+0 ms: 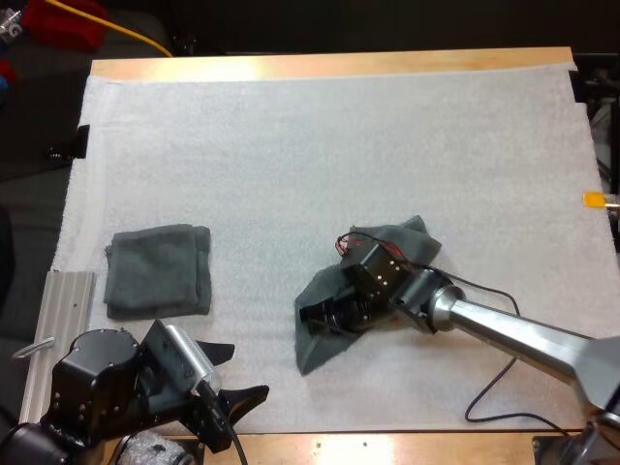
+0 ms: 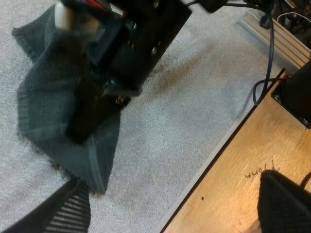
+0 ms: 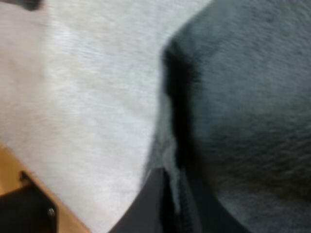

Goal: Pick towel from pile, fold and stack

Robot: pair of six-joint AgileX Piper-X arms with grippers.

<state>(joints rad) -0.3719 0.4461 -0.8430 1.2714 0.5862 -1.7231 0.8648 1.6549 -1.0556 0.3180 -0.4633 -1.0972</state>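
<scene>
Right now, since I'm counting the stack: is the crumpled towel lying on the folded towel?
No, the crumpled towel lies apart from the folded towel, with bare mat between them.

My left gripper [image 1: 237,374] has two black pointed fingers [image 1: 254,395] on a black, screw-dotted housing; my right arm [image 1: 513,334] is a silver tube with a black wrist.

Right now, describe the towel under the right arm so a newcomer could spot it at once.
On the white mat, look right of centre, towards the near edge, where the right gripper is down on it. It is the crumpled towel, with corners sticking out, unlike the folded towel lying square on the mat's left.
</scene>
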